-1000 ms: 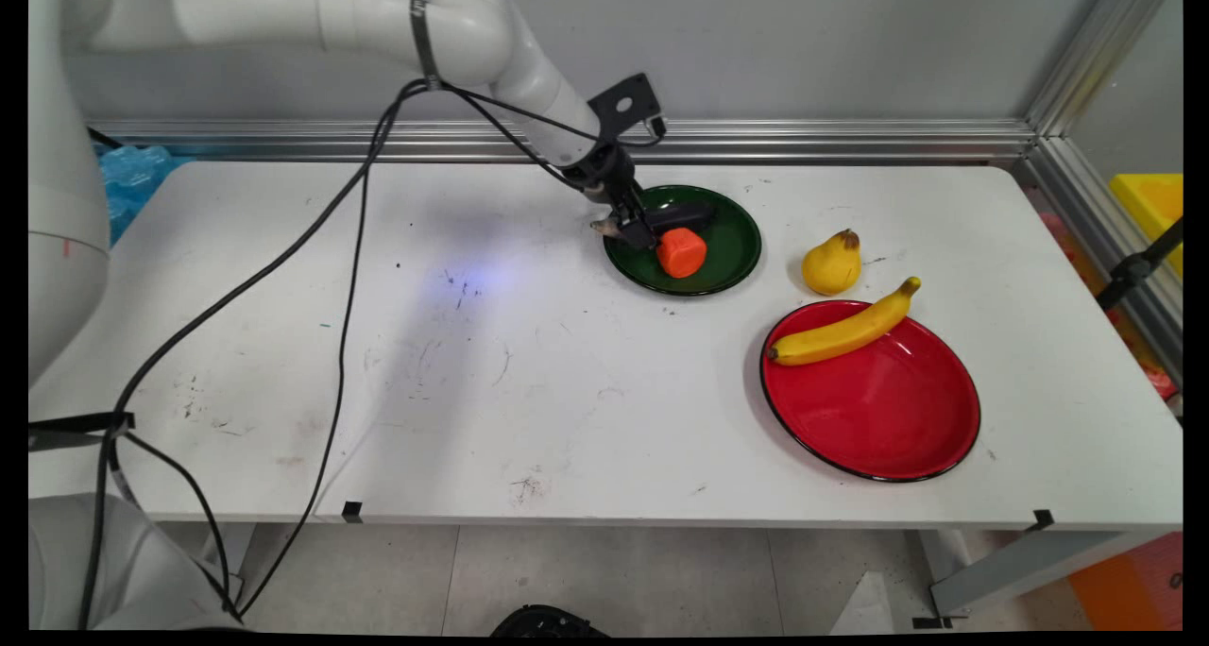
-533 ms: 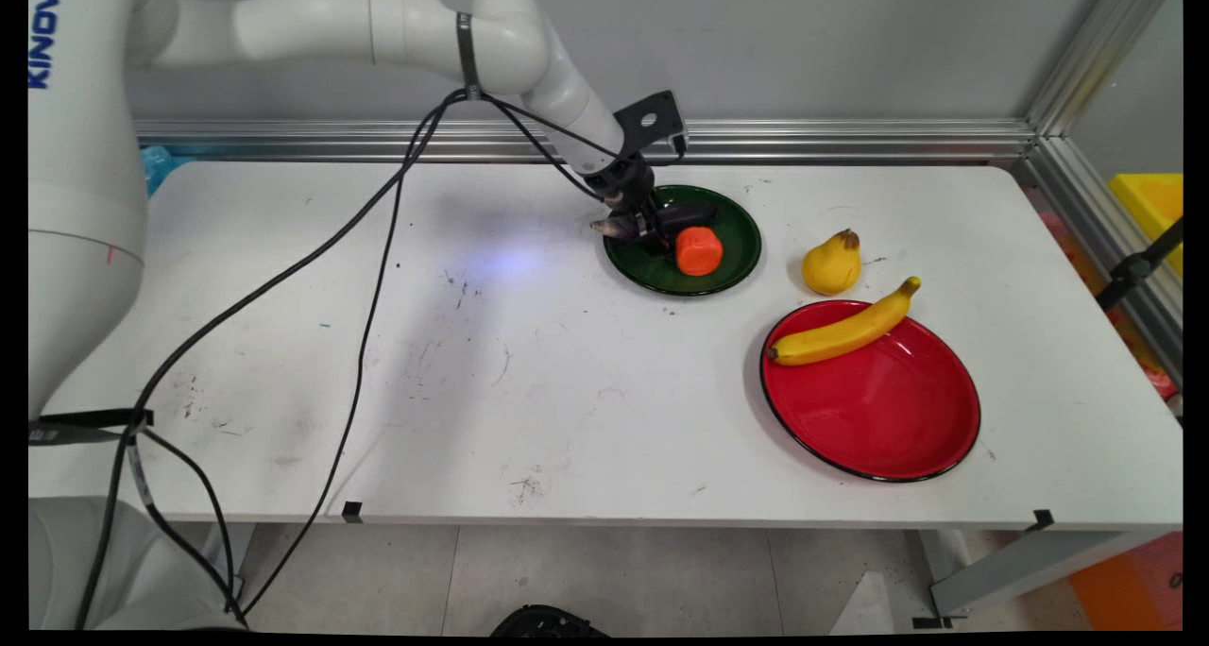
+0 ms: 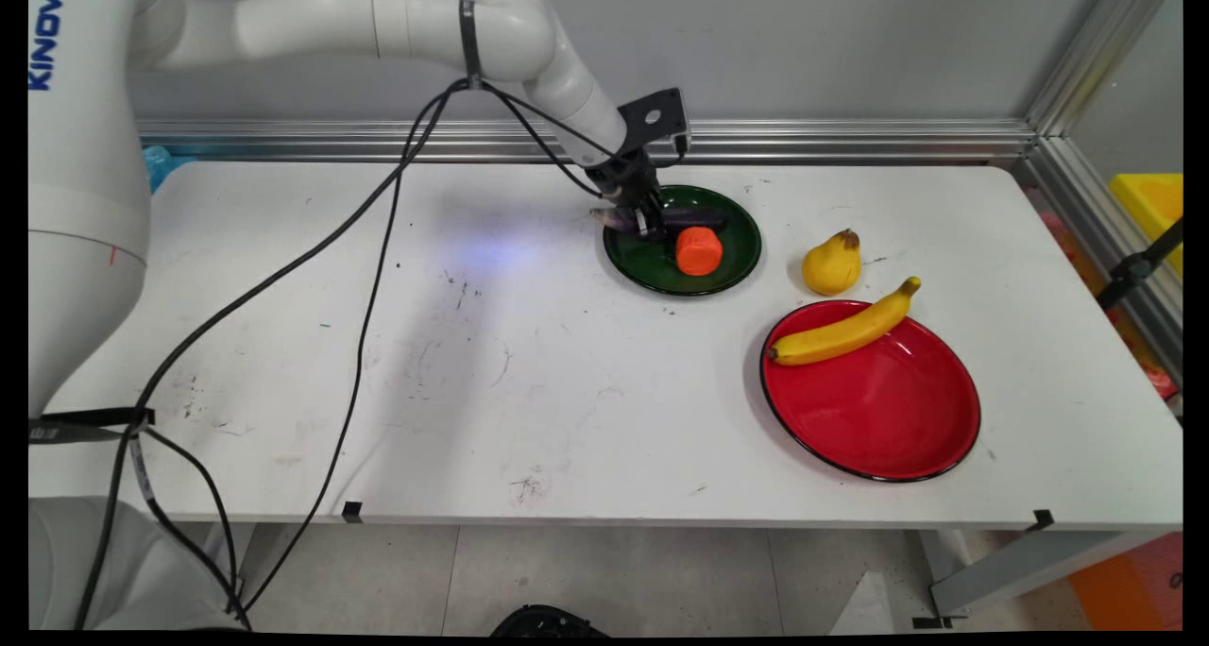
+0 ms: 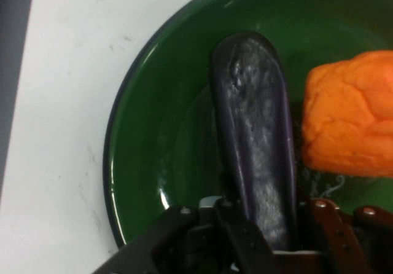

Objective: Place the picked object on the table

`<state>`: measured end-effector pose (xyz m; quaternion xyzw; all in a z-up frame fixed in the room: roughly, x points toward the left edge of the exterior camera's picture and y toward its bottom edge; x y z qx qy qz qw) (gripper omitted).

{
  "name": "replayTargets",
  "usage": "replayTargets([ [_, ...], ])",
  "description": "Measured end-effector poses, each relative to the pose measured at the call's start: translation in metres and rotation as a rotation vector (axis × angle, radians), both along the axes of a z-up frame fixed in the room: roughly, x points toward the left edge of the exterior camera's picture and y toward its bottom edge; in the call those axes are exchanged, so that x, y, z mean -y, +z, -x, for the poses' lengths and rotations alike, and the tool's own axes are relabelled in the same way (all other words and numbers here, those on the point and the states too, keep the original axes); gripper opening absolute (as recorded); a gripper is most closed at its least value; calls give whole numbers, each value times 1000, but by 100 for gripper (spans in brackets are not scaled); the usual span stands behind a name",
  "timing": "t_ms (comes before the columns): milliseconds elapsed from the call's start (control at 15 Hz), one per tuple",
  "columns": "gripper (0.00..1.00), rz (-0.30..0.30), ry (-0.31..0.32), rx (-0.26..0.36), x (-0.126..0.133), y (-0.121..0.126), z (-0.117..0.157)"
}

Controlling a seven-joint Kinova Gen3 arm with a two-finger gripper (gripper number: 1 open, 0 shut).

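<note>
Gripping a dark purple eggplant (image 4: 256,157), the black gripper (image 4: 261,225) has its two fingers (image 4: 236,231) closed against the vegetable's sides near its middle. Seen from the hand camera, the eggplant runs straight ahead from between the fingers, its rounded far end reaching toward the far inner slope of a green plate (image 4: 141,163). Whether the eggplant rests on the plate's floor or sits just above it cannot be told. Just to the right of the eggplant, close beside it and partly cut off by the picture's edge, lies an orange lump (image 4: 350,120) with a rough, creased surface, also on the green plate. To the left of the gripper the plate's dark rim curves round, and beyond it is the white table (image 4: 55,133).

From the main camera, the gripper (image 3: 648,223) reaches down over the left part of the green plate (image 3: 737,249), with the eggplant (image 3: 694,217) stretching away from it across the plate and the orange lump (image 3: 699,250) just beside it. Well apart from the hand, a yellow pear (image 3: 832,263) stands on the table (image 3: 472,363), and near it a banana (image 3: 843,329) lies across the rim of a red plate (image 3: 878,410).
</note>
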<state>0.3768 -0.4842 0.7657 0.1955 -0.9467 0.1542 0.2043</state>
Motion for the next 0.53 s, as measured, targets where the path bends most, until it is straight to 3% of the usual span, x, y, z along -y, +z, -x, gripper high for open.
replayTargets([
  [533, 0, 37, -61, 10, -37, 79, -6],
])
